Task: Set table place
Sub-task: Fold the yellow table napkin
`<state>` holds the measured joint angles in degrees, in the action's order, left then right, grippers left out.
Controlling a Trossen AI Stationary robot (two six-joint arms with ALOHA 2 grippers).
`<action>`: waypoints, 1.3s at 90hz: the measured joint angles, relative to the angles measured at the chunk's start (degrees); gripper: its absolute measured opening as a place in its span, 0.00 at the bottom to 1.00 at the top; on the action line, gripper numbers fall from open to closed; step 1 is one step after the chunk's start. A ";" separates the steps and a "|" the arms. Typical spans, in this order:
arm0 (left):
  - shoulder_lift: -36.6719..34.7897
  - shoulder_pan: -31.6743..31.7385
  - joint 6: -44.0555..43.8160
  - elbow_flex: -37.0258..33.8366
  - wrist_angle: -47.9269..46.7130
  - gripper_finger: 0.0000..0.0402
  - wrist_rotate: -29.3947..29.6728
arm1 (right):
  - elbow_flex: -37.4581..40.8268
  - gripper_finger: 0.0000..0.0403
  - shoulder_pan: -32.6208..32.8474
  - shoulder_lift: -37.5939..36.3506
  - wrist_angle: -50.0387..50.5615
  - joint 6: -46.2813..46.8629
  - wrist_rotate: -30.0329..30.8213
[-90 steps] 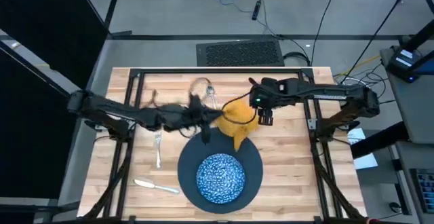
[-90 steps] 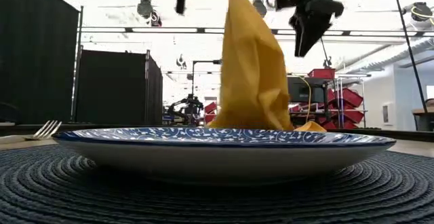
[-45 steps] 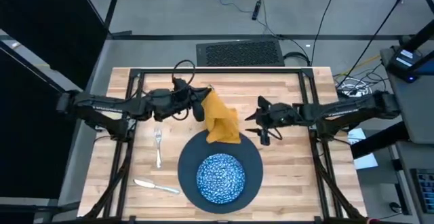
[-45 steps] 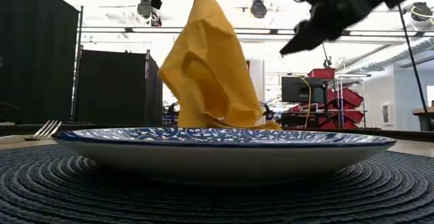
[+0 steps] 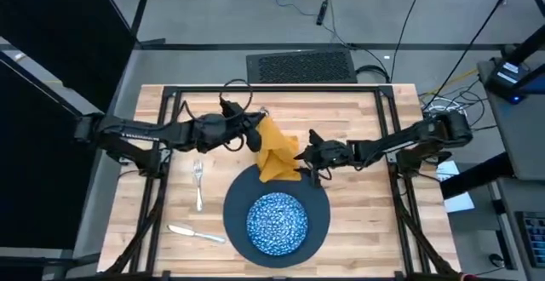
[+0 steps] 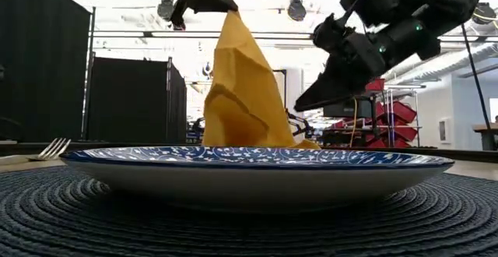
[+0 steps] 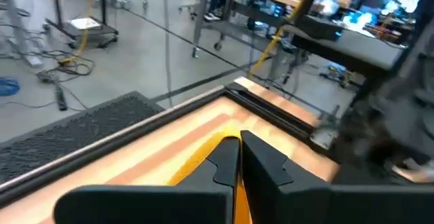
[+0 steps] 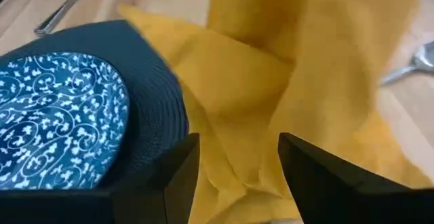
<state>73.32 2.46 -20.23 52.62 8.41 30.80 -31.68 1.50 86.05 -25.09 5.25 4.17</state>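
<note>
Since half a second ago: right gripper [image 5: 308, 151] swung in toward the napkin [image 5: 276, 151]; left gripper [image 5: 255, 134] barely shifted.

High view: plank table [image 5: 358, 221] in a black frame, grey floor with cables beyond. Napkin pinched at its top by the left gripper, draped onto the 12 o'clock edge of the dark round mat [image 5: 317, 189]. Patterned blue plate [image 5: 277, 222] centred on the mat; fork [image 5: 198, 185] at 9 o'clock, knife [image 5: 194, 232] at 8.

Low view: napkin [image 6: 245, 89] hanging as a creased cone behind the plate [image 6: 257, 167]; ribbed woven mat [image 6: 70, 218] in front.

Left wrist view: fingers [image 7: 266, 160] clamped on yellow cloth.

Right wrist view: jaws wide, napkin [image 8: 271, 88] between and ahead. No legible writing.
</note>
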 joint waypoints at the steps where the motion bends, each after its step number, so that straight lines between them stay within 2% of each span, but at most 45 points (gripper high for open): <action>1: 0.00 0.09 0.04 0.00 -0.04 0.00 0.04 | 0.00 0.48 0.08 0.18 -0.52 -0.17 0.07; 14: -0.13 1.70 -0.22 0.00 0.55 0.00 0.13 | -1.08 0.48 0.18 1.73 -5.08 -1.08 1.03; 41: -0.13 2.03 -0.20 0.02 1.77 0.00 -0.34 | -4.96 0.48 -2.73 6.36 -4.90 -5.77 4.87; 57: -0.13 1.83 -0.28 0.02 1.29 0.00 -2.72 | -8.20 0.48 -6.15 10.18 -4.84 -8.98 11.96; 71: -0.13 0.73 0.04 0.02 0.84 0.00 -2.97 | -9.54 0.48 -7.82 10.07 -5.03 -11.57 22.38; 77: -0.13 0.40 0.09 0.02 0.57 0.00 -3.00 | -10.06 0.48 -8.33 9.55 -5.14 -13.43 24.56; 86: -0.13 0.42 0.13 0.02 -0.54 0.00 -3.14 | -10.32 0.48 -9.08 8.52 -5.10 -13.52 22.26; 103: -0.13 0.46 2.17 0.02 -2.88 0.00 -0.23 | -10.35 0.48 -8.04 6.24 -1.69 -7.89 9.31; 117: -0.13 0.93 2.63 0.02 -4.47 0.00 1.01 | -10.32 0.48 -4.72 5.44 -2.01 -5.64 9.19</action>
<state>73.19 3.39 -17.61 52.64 3.94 31.81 -42.00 -3.21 91.48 -27.10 -0.39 13.36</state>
